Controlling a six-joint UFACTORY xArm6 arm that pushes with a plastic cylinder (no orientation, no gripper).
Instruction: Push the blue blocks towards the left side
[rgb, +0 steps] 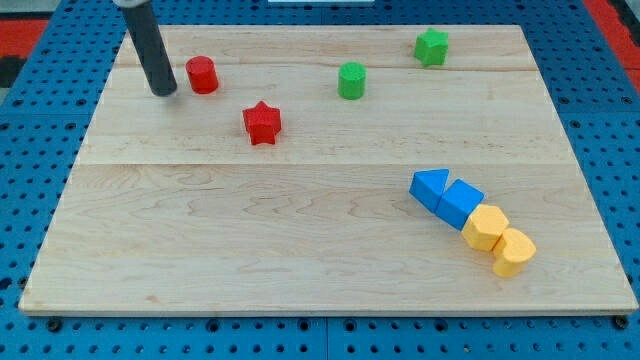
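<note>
Two blue blocks lie touching at the view's lower right: a blue triangular block (430, 187) and, just to its right, a blue cube-like block (460, 203). They head a diagonal row with two yellow blocks. My tip (163, 92) rests on the board at the view's upper left, far from the blue blocks and just left of a red cylinder (202, 75). The dark rod rises from the tip toward the view's top.
A red star (262, 122) lies right of and below the red cylinder. A green cylinder (351, 80) and a green star (432, 46) sit at the top right. A yellow hexagonal block (485, 227) touches the blue cube's lower right, and a yellow rounded block touches the hexagonal block's lower right. The wooden board (200, 250) lies on blue pegboard.
</note>
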